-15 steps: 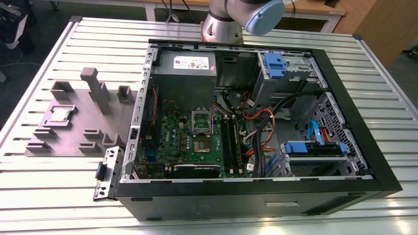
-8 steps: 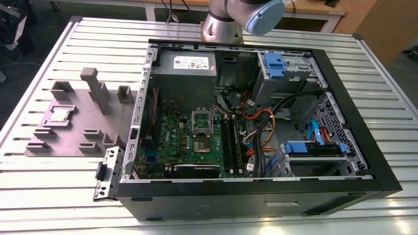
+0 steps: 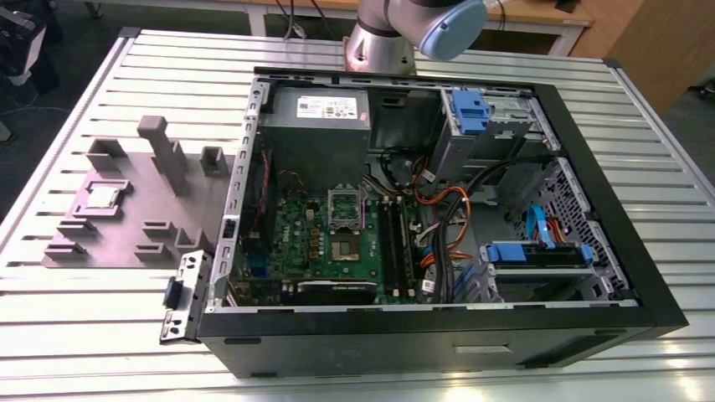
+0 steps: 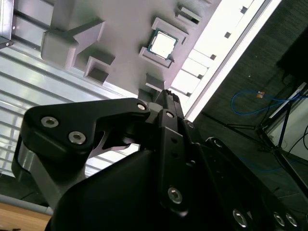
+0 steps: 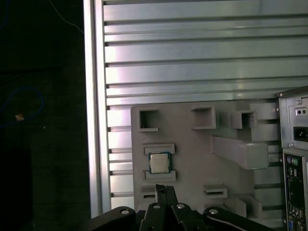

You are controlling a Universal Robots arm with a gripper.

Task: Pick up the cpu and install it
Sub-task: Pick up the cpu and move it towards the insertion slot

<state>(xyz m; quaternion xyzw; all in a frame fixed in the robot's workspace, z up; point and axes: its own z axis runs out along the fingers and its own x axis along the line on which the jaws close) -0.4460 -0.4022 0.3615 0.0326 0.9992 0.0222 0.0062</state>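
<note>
Placement of the cpu (image 3: 103, 195) looks deliberate. It lies flat, metal top up, in a shallow square nest of the grey fixture block (image 3: 134, 230). Low raised lips on two opposite sides keep it from sliding, and I judge the other two edges are open so that fingers can come down on them. The block sits on the slatted metal table (image 3: 67, 327), just beside the open computer case (image 3: 447, 339) on the exterior view's left. The chip is toward the side of the block away from the case.

The gripper (image 5: 163, 189) hovers above the block, apart from the chip and touching nothing. In both wrist views the chip sits just past the fingertips, so the tool appears aimed at it rather than at any of the empty nests around it. Its jaws look to stand together, with nothing between them.

Inside the case the green motherboard (image 3: 318, 243) lies flat. The silver socket frame (image 3: 344, 203) seems swung up and open, which leaves the socket (image 3: 344, 249) beside it bare to take the chip. No part of the task shows as done: the chip is in its nest and the socket is vacant, with the arm (image 3: 386, 42) rising from its base beyond the case in the exterior view
</note>
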